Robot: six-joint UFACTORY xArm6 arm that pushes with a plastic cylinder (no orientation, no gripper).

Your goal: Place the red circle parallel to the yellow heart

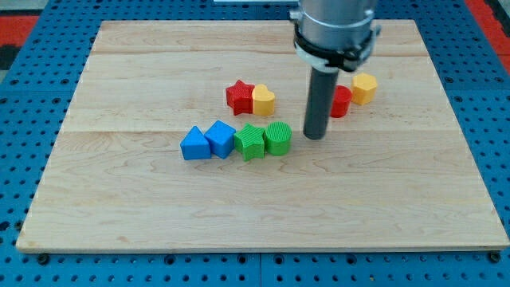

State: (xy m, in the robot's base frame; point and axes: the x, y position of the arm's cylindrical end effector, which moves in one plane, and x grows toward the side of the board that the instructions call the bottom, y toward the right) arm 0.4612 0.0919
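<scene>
1. My tip (315,136) rests on the wooden worktop (119,207), a little toward the right edge from the middle.
2. The rig has no pincer, only this straight dark rod, so there is nothing to call wide, narrow or holding.
3. The red circle (341,101) is just behind the rod, toward the far edge; the rod covers its left part, so I cannot tell if they touch.
4. A yellow block (364,88), with a shape I cannot make out clearly, sits close to the red circle on its right-edge side.
5. The yellow heart (264,100) is nearer the middle of the worktop, touching a red star (239,96) on its left side.
6. Toward the near edge a row lies close together: blue triangle (194,144), blue block (221,139), green star (251,141), green block (278,137).
7. My tip is just beside the green block, on its right side.
</scene>
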